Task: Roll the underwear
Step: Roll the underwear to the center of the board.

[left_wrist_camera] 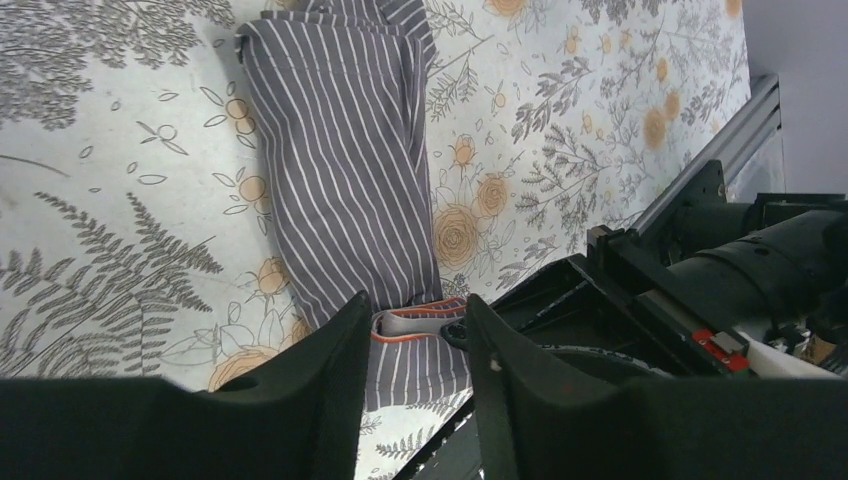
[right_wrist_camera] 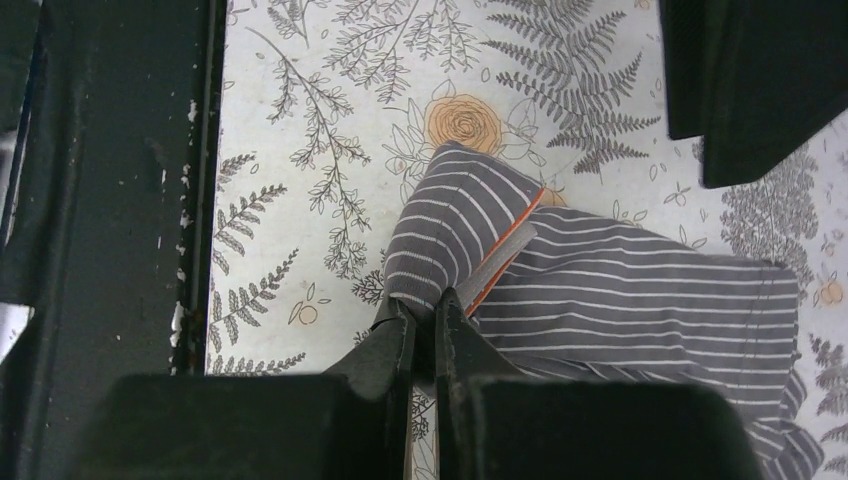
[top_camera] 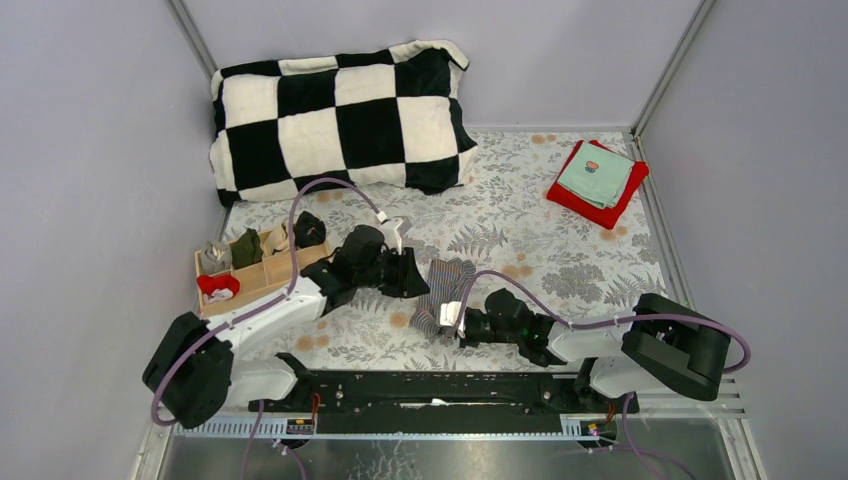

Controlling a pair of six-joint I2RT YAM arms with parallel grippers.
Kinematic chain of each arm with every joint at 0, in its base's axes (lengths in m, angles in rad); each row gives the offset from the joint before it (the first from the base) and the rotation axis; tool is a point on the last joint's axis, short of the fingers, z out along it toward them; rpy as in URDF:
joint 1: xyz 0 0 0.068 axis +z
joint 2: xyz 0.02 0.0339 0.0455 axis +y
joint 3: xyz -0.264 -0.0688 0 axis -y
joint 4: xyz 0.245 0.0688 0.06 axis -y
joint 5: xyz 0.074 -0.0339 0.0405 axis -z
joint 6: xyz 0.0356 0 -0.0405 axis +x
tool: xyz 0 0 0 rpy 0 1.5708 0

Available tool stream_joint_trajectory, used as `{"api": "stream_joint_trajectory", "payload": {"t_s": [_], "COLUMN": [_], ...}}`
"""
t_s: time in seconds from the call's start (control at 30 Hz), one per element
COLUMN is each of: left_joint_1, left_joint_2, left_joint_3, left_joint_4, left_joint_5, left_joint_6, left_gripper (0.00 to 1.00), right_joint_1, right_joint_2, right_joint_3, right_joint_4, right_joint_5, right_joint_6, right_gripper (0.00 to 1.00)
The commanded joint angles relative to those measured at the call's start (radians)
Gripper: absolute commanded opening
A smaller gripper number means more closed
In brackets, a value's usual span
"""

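Note:
The grey striped underwear (top_camera: 441,283) with an orange-edged waistband lies folded into a long strip on the floral table, near the front middle. It also shows in the left wrist view (left_wrist_camera: 340,150) and the right wrist view (right_wrist_camera: 620,290). My right gripper (top_camera: 452,316) (right_wrist_camera: 425,310) is shut on the strip's near end, where the cloth is turned over at the waistband. My left gripper (top_camera: 408,272) (left_wrist_camera: 412,305) is open and empty, hovering just left of the strip. A small black bundle (top_camera: 310,230) lies in the tray; I cannot tell if it is the black underwear.
A wooden divided tray (top_camera: 262,288) with rolled items sits at the left. A black-and-white checkered pillow (top_camera: 340,120) lies at the back. A teal cloth on a red cloth (top_camera: 597,180) lies at the back right. The black base rail (top_camera: 430,385) runs along the front.

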State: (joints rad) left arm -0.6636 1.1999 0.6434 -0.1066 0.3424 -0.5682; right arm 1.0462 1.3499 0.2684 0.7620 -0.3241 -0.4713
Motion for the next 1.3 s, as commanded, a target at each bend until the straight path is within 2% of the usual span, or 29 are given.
{"api": "stream_joint_trajectory", "payload": {"t_s": [0.0, 0.23, 0.53, 1.0, 1.27], "left_joint_1": [0.004, 0.003, -0.004, -0.006, -0.006], "left_joint_2": [0.06, 0.143, 0.251, 0.329, 0.343], "left_joint_3": [-0.014, -0.028, -0.059, -0.101, -0.094], "left_joint_4": [0.136, 0.228, 0.271, 0.283, 0.258], "left_joint_5": [0.075, 0.126, 0.137, 0.087, 0.07], "left_joint_6": [-0.005, -0.013, -0.013, -0.018, -0.012], "left_gripper": [0.42, 0.33, 0.2, 0.12, 0.1], "right_joint_1": [-0.002, -0.004, -0.069, -0.169, -0.197], "right_joint_2": [0.002, 0.007, -0.001, -0.005, 0.034], "right_joint_3": [-0.008, -0.012, 0.017, 0.035, 0.058], "right_joint_4": [0.11, 0.113, 0.043, 0.004, -0.012], "right_joint_5": [0.045, 0.062, 0.028, -0.015, -0.023], "right_joint_6": [0.166, 0.248, 0.331, 0.418, 0.549], "right_gripper": [0.02, 0.03, 0.03, 0.04, 0.04]}}
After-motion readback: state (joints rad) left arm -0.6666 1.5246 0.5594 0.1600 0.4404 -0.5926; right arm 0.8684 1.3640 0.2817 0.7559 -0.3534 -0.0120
